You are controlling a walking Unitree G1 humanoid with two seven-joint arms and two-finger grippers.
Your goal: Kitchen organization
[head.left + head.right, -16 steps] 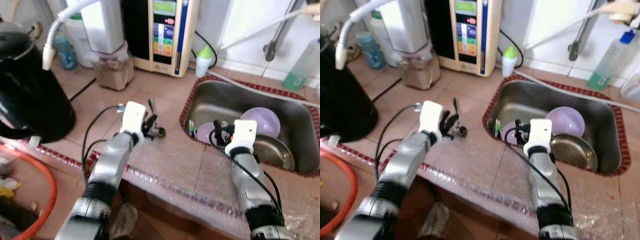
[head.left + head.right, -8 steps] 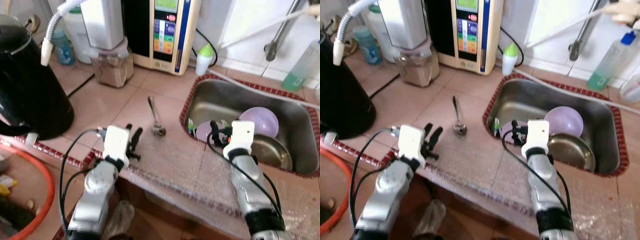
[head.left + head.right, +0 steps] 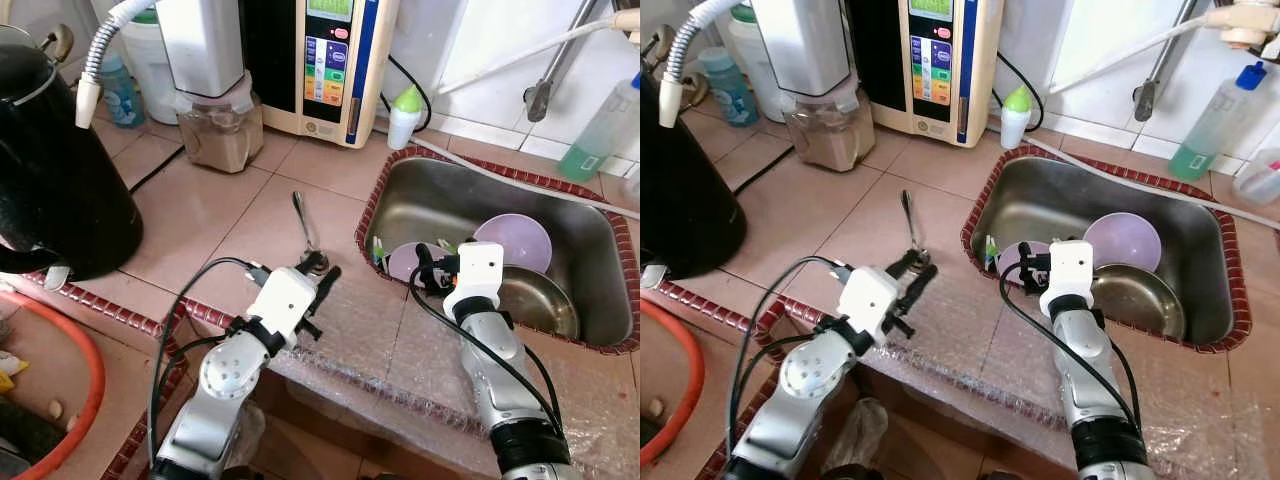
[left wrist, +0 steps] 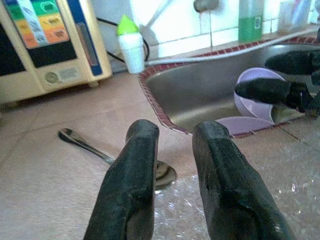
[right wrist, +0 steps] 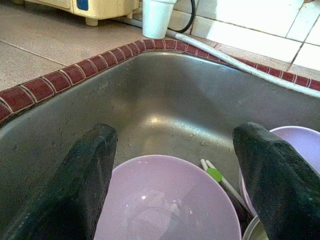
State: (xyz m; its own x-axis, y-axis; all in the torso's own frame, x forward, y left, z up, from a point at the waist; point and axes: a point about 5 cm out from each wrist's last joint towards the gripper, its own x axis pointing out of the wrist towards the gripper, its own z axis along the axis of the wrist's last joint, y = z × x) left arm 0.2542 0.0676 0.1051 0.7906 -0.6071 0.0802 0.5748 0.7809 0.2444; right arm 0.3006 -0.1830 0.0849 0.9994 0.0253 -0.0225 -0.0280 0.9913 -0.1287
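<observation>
We take the sink [image 3: 600, 335] as our landmark. Much of its floor is hidden behind our right arm and the dishes: a small lilac bowl [image 5: 165, 200] lies in the near corner, a larger lilac bowl [image 3: 512, 240] leans beside it, and a steel plate [image 3: 540, 300] rests under them, partly covered. A green-tipped thing [image 5: 214, 174] lies between the bowls; we cannot make out what it is.

Our right tool [image 5: 175, 165] hangs over the sink's near corner, just above the small bowl, its fingers wide apart and touching nothing.

On the tiled bench [image 3: 210, 215], just beside the sink's rim on the side away from the plate, lies a spoon [image 3: 305, 232], handle pointing toward the wall. Our left tool [image 4: 172, 170] hovers low at the spoon's bowl end, fingers a narrow gap apart and clamped on nothing; its fingertips cover part of the spoon's bowl from above, so we cannot tell whether they touch it.

Behind the sink stand a small white bottle [image 3: 403, 118] with a green cap and, farther along, a green-liquid bottle [image 3: 595, 135], cut off at the frame. Beyond the spoon from the sink stand a water ionizer [image 3: 325, 60], a jar of brown powder [image 3: 218, 125] and a black kettle [image 3: 55, 180]. An orange hose [image 3: 60, 400] is cut off at the corner.
</observation>
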